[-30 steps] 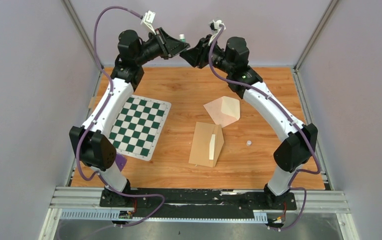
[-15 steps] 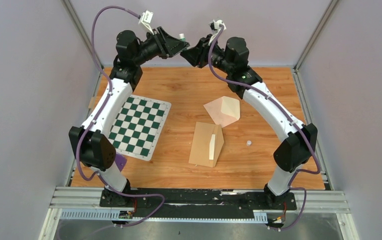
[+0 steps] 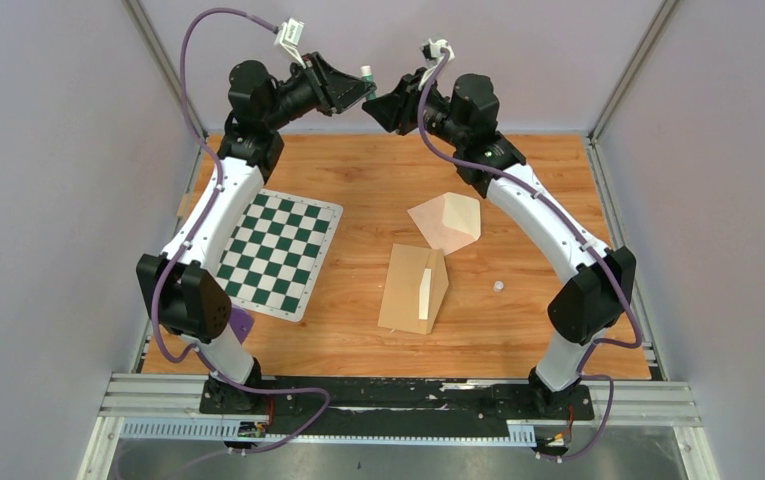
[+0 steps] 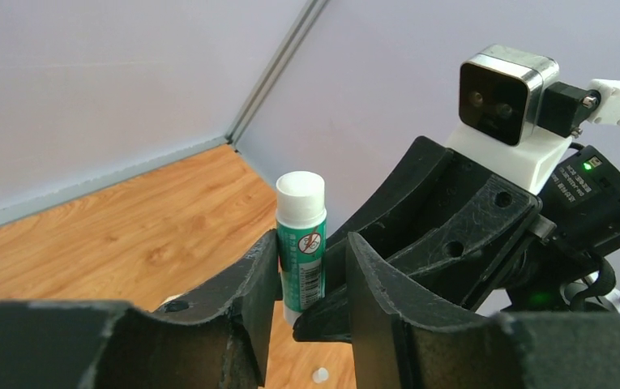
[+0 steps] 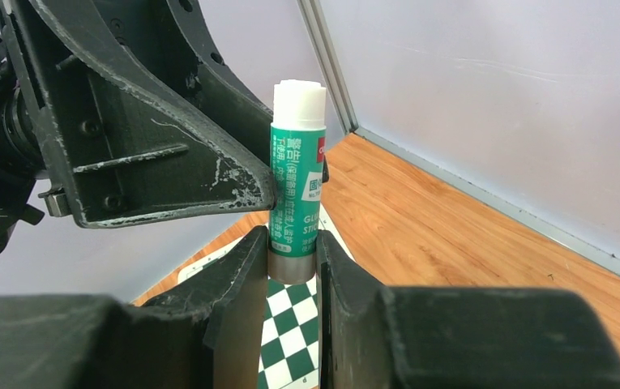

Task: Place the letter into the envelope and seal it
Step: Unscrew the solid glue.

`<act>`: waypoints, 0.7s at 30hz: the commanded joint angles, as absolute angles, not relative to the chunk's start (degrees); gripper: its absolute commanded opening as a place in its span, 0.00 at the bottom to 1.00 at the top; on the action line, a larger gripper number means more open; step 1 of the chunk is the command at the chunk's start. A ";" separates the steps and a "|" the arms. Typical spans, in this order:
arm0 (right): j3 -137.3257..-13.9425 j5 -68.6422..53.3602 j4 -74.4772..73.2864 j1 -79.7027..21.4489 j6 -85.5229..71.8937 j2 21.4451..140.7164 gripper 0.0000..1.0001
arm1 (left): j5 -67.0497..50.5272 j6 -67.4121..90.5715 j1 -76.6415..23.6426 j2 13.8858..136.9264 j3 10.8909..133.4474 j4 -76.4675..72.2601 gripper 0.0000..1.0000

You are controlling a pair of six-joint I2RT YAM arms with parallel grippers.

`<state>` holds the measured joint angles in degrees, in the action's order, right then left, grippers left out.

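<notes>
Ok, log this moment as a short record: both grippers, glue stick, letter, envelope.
right gripper: jaws shut on the base of the glue stick, stick upright
left gripper: jaws open around the stick, one touching it
letter: folded, on the table just beyond the envelope
envelope: on the table, untouched

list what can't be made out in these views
1. A white speck on the table: too small to identify, top view.
2. Base of the glue stick: top view, hidden between the right gripper fingers.
3. Print on the letter: top view, too small to see.
</notes>
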<state>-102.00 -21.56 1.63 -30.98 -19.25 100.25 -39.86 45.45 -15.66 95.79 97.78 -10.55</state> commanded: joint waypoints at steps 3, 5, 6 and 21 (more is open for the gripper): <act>-101.70 -22.04 5.10 -30.93 -20.60 97.82 0.00 | -41.13 43.70 -15.56 93.74 97.37 -13.17 0.31; -101.41 -22.44 5.18 -30.94 -20.85 97.90 0.00 | -41.65 43.79 -15.56 93.89 97.38 -13.68 0.16; -101.28 -22.91 5.37 -30.94 -21.00 97.90 0.00 | -42.16 43.83 -15.56 94.01 97.38 -14.14 0.05; -100.99 -68.97 20.28 -23.31 -35.65 101.93 0.00 | -60.16 50.73 -13.63 95.59 93.82 -30.82 0.00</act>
